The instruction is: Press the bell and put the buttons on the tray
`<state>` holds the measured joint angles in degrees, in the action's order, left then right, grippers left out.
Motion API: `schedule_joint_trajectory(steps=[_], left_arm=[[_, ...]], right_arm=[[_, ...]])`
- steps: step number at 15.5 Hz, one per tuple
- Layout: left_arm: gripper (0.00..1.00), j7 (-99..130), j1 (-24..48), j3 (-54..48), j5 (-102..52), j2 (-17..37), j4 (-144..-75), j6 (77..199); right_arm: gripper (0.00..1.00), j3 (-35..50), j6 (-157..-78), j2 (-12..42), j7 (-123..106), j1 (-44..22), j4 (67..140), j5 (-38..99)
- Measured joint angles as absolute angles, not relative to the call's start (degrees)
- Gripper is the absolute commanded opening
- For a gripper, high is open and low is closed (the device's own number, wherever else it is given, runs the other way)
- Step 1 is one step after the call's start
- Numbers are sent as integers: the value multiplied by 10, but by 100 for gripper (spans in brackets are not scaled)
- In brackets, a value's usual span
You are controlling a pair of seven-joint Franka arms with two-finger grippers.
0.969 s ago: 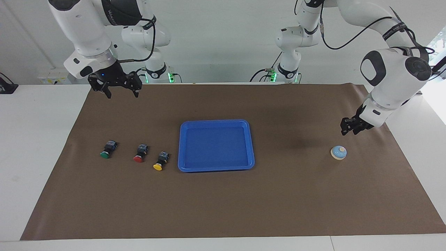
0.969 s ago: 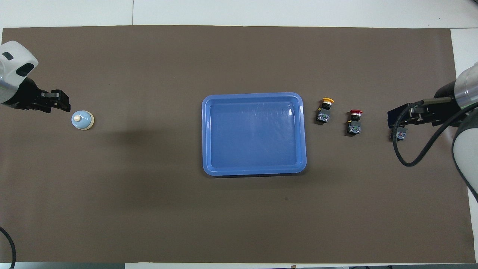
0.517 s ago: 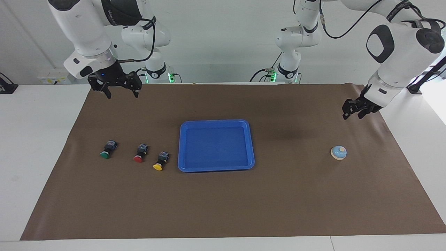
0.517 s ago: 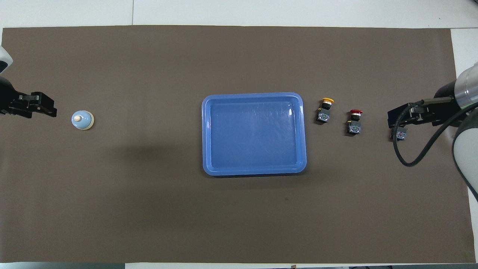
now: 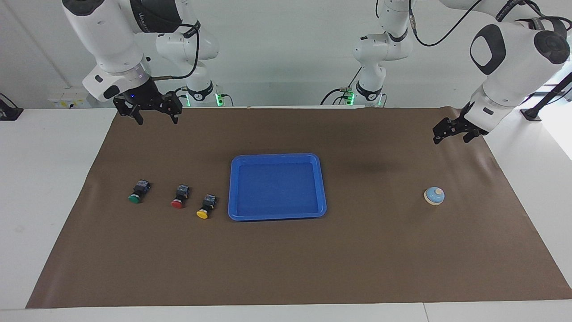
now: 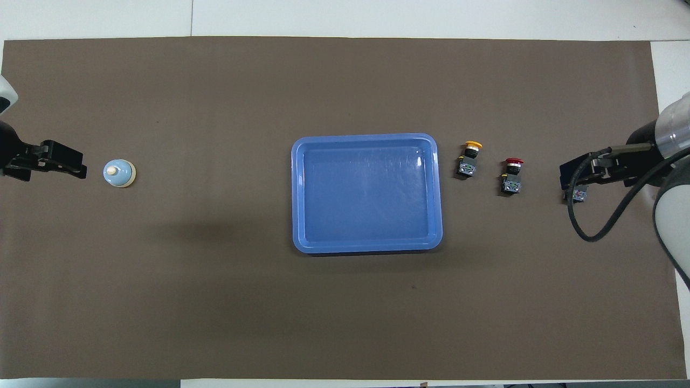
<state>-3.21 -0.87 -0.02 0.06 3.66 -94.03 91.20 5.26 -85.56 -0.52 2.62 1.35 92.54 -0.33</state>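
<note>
Both claws empty, fingers apart: right claw (image 5: 153,117) raised over the table's robot-side edge, left claw (image 5: 451,134) raised near the bell (image 5: 434,196) at the left arm's end. Buttons (image 5: 178,198) sit in a row beside the empty tray (image 5: 277,217). Risk: the small, close-set buttons may tip or nudge a neighbour under an off-centre grip.

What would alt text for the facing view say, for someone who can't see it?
A blue tray lies empty mid-table on a brown mat, with green, red and yellow buttons in a row beside it toward the right arm's end. The light-blue bell sits toward the left arm's end. Both open hands, right hand and left hand, hang raised, holding nothing.
</note>
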Motion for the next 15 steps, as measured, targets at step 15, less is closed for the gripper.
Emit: schedule_joint_trajectory(steps=[15], left_arm=[[100, -39, 1, 0, 1, 17, -921, 823]], right_arm=[[100, 57, -1017, -28, 63, -10, 1054, -3]])
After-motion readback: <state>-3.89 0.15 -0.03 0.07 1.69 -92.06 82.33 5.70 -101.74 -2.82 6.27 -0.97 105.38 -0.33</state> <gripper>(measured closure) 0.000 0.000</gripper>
